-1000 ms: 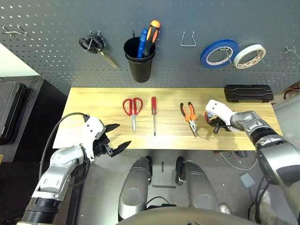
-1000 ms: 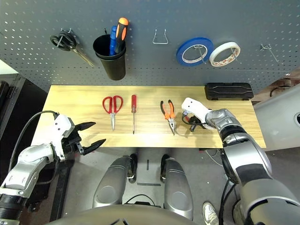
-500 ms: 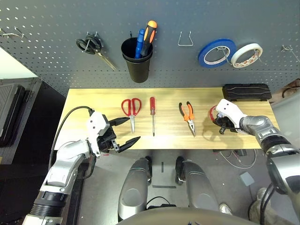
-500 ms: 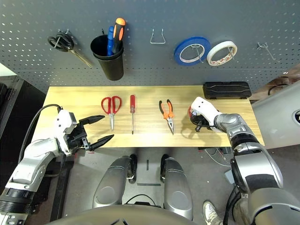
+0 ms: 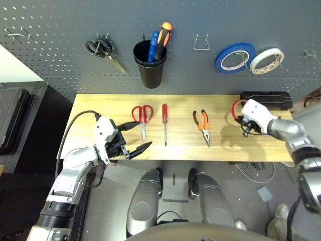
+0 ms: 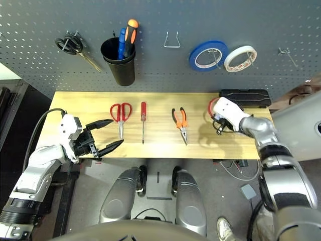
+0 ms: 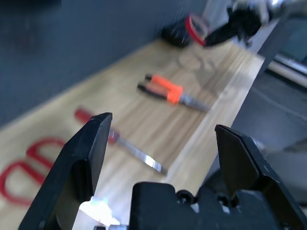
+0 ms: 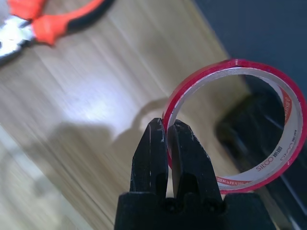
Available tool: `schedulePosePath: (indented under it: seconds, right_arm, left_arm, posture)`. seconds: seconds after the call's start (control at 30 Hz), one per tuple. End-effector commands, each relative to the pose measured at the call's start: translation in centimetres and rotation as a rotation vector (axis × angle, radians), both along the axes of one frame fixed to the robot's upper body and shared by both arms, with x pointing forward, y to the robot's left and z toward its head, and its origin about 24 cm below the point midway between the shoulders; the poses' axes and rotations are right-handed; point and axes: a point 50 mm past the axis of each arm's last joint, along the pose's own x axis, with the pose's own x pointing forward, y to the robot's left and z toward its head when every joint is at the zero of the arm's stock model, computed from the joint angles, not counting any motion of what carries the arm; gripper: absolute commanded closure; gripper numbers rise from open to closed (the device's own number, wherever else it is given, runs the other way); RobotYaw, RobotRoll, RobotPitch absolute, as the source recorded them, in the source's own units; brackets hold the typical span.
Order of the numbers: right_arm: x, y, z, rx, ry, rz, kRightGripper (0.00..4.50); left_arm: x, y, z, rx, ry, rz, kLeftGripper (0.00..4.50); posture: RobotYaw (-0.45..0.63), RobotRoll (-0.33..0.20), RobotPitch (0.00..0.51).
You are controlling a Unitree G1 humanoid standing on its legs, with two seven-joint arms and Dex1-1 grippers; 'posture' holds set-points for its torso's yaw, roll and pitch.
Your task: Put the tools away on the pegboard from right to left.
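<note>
At the desk's (image 5: 100, 108) far right, the right pincer (image 8: 168, 143), clamped shut on the red tape ring (image 8: 268, 120), has lifted it clear, probably bound for the pegboard (image 5: 60, 50). Left pincer (image 5: 136, 135) gapes wide, empty.

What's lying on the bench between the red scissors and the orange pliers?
Only the red-handled screwdriver, lying apart from the red scissors and the pliers, with bare wood on each side of it; the head camera's view shows it.

Both head views look down at the wooden bench (image 5: 175, 145) and pegboard (image 5: 60, 55); wrist views sit close, sharing the orange-and-black-handled pliers (image 7: 165, 91)
</note>
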Motion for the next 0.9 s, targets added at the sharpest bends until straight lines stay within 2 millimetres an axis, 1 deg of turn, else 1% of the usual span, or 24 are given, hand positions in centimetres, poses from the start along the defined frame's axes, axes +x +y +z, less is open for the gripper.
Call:
schedulePosePath:
  seconds: [0.03, 0.1, 0.2, 0.33, 0.4, 0.47, 0.67, 0.8, 0.9]
  right_arm:
    - [-1.7, -1.5, -0.2, -0.013, -0.112, -0.094, 4.49]
    - [-2.8, -2.1, -0.4, -0.032, -0.170, -0.153, 4.49]
    - [-3.9, -2.8, -0.7, -0.050, -0.217, -0.224, 4.49]
    - [-4.8, -3.6, -1.0, -0.031, -0.266, -0.339, 4.49]
    - [-5.7, -4.6, -0.8, -0.034, -0.344, -0.432, 4.49]
    - [-6.3, -5.3, -0.4, -0.052, -0.402, -0.476, 4.49]
    - [-6.6, -6.5, 1.2, -0.099, -0.538, -0.541, 4.49]
    - [-5.8, -6.8, 2.9, -0.087, -0.638, -0.552, 4.49]
    - [-4.6, -6.4, 4.1, -0.072, -0.676, -0.523, 4.49]
  left_arm:
    - [-0.6, -1.3, 1.2, -0.039, -0.009, -0.095, 0.00]
    - [-0.6, -2.0, 2.1, -0.082, -0.017, -0.125, 0.00]
    - [-0.6, -2.9, 3.3, -0.131, -0.014, -0.162, 0.00]
    - [-0.7, -3.7, 3.9, -0.130, -0.025, -0.206, 0.00]
    - [-0.7, -4.7, 4.6, -0.182, -0.050, -0.234, 0.00]
    - [-0.6, -5.2, 5.1, -0.212, -0.065, -0.251, 0.00]
    - [-0.4, -6.2, 5.9, -0.265, -0.069, -0.285, 0.00]
    - [0.1, -6.4, 6.1, -0.252, -0.080, -0.302, 0.00]
    - [0.2, -6.5, 6.2, -0.248, -0.080, -0.312, 0.00]
  posture:
    - [0.17, 0.000, 0.197]
    - [0.16, 0.000, 0.196]
    - [0.16, 0.000, 0.196]
    - [0.15, 0.000, 0.195]
    - [0.14, 0.000, 0.193]
    - [0.14, 0.000, 0.192]
    - [0.12, 0.000, 0.186]
    - [0.11, 0.000, 0.181]
    - [0.10, 0.000, 0.176]
